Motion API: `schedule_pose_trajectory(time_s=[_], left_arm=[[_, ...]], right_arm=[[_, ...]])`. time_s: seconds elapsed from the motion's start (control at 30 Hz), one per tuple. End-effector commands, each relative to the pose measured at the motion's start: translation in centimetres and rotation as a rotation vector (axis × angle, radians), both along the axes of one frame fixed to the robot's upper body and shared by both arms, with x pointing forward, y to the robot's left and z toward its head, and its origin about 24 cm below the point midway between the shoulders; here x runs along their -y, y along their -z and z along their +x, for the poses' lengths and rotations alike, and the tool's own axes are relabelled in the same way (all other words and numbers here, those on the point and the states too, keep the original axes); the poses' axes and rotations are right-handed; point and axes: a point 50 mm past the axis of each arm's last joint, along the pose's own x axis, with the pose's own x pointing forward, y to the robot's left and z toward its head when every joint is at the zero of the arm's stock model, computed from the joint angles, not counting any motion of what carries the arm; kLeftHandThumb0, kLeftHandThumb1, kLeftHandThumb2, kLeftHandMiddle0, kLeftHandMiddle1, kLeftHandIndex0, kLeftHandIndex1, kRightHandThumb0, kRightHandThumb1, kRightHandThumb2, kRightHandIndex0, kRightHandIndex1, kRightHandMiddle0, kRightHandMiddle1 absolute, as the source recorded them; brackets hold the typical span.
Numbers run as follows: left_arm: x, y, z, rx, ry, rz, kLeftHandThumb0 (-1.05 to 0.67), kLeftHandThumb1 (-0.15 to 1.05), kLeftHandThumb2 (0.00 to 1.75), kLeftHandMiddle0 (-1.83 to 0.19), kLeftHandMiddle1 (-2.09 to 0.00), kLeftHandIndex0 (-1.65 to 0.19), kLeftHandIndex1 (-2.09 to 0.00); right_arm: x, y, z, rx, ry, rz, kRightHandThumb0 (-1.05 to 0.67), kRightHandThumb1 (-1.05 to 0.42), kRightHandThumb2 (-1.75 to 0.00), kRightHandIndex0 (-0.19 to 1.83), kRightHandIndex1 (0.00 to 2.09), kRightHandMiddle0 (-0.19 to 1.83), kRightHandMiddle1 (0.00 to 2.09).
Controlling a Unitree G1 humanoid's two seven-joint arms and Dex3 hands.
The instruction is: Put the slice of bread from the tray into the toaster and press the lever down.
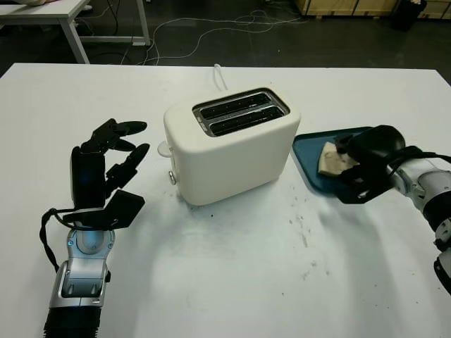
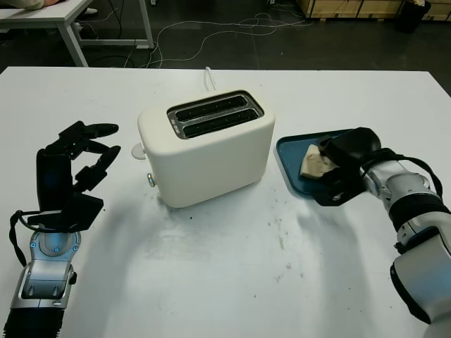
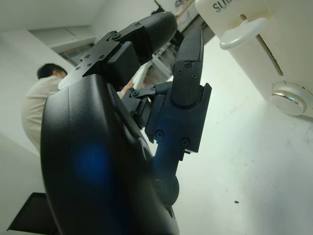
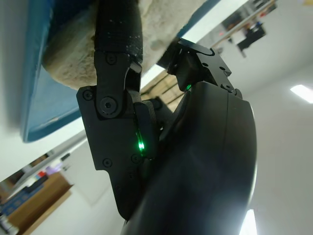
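**Bread grasp on the tray**

Near the table's left edge, the left hand waits open. The toaster stands mid-table, slots empty, lever up. On the tray toward the right edge, the right hand closes on the bread slice. Next move, I judge: lift and carry it to a slot.

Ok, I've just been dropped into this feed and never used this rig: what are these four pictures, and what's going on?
The two wide pictures come from a camera on the humanoid robot's head, looking down at a white table. The two dark close-ups come from cameras at its wrists. In the middle stands a cream toaster, both slots empty, its lever on the end facing the left hand, which is open and holds nothing. To the right lies a blue tray with the slice of bread. The right hand is over it, a finger pressing the bread, which looks not yet lifted.
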Motion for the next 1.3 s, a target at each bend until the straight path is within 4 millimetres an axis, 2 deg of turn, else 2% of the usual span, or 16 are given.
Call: schedule_pose_trajectory(time_s=[0.0,0.1,0.4,0.6,0.73,0.77,0.8,0.83,0.9,0.97,1.0,1.1,1.17,1.27], left_arm=[[-0.1,0.0,-0.2,0.011,-0.008,0.002,-0.46,0.92,0.14,-0.6,-1.25,-0.72,-0.61],[-0.1,0.0,-0.2,0.012,-0.009,0.006,-0.46,0.92,0.14,-0.6,-1.23,-0.72,-0.61],[0.0,0.0,-0.1,0.003,0.006,0.001,-0.47,0.92,0.15,-0.6,-1.27,-0.7,-0.6],[0.0,-0.1,-0.1,0.008,0.004,0.006,-0.48,0.92,0.15,-0.61,-1.28,-0.71,-0.6],[0.0,-0.1,-0.1,0.004,0.008,0.006,-0.48,0.92,0.15,-0.61,-1.28,-0.71,-0.6],[0.0,-0.1,-0.1,0.004,0.011,0.003,-0.48,0.92,0.15,-0.61,-1.28,-0.71,-0.6],[0.0,-0.1,-0.1,0.006,0.01,0.002,-0.47,0.92,0.15,-0.61,-1.28,-0.71,-0.6],[0.1,0.0,0.0,0.007,0.009,0.001,-0.48,0.92,0.14,-0.61,-1.28,-0.72,-0.6],[0.1,0.0,-0.1,0.008,0.004,0.007,-0.48,0.92,0.14,-0.61,-1.27,-0.72,-0.61],[0.0,0.1,-0.1,0.008,0.003,0.011,-0.47,0.92,0.14,-0.6,-1.26,-0.72,-0.61],[0.0,0.1,-0.1,0.01,0.002,0.015,-0.47,0.92,0.14,-0.61,-1.26,-0.72,-0.6],[0.0,0.0,-0.1,0.012,0.003,0.011,-0.46,0.92,0.14,-0.61,-1.25,-0.72,-0.6],[0.0,0.1,-0.1,0.008,0.004,0.005,-0.47,0.92,0.15,-0.61,-1.25,-0.72,-0.6],[-0.1,0.1,-0.1,0.002,0.005,0.009,-0.48,0.92,0.15,-0.61,-1.25,-0.71,-0.6]], right_arm=[[-0.8,0.6,-0.2,-0.028,-0.053,-0.007,-0.53,-0.92,-0.42,1.14,1.75,0.67,1.74],[-1.0,0.3,-0.2,-0.025,-0.073,0.009,-0.49,-0.92,-0.38,1.06,1.75,0.67,1.75],[-1.6,-0.6,-0.3,-0.038,-0.128,0.081,-0.4,-0.92,-0.29,0.97,1.75,0.67,1.75],[-1.7,-2.1,-0.1,-0.038,-0.102,0.285,-0.31,-0.92,-0.17,0.92,1.75,0.69,1.75],[-1.5,-3.5,0.2,-0.028,-0.073,0.364,-0.28,-0.92,-0.18,0.85,1.75,0.63,1.73],[-1.5,-3.9,0.3,-0.021,-0.07,0.376,-0.28,-0.92,-0.17,0.85,1.75,0.64,1.69],[-1.5,-4.2,0.4,-0.019,-0.062,0.384,-0.27,-0.92,-0.16,0.82,1.75,0.65,1.53],[-1.5,-4.4,0.4,-0.018,-0.058,0.388,-0.25,-0.92,-0.16,0.79,1.69,0.71,1.12],[-1.5,-4.8,0.5,-0.014,-0.059,0.409,-0.23,-0.92,-0.14,0.79,1.66,0.84,0.82],[-1.6,-5.0,0.5,-0.009,-0.061,0.433,-0.21,-0.92,-0.1,0.84,1.45,0.96,0.37],[-1.7,-5.1,0.5,-0.006,-0.062,0.445,-0.2,-0.92,-0.09,0.87,1.39,1.03,0.24],[-1.7,-5.1,0.4,0.003,-0.06,0.47,-0.18,-0.92,-0.05,0.9,1.34,1.18,0.13],[-1.6,-5.2,0.4,0.002,-0.055,0.494,-0.15,-0.92,-0.02,0.89,1.46,1.32,0.2],[-1.5,-5.4,0.4,-0.032,-0.032,0.639,-0.09,-0.92,-0.05,0.87,1.51,1.34,0.26]])
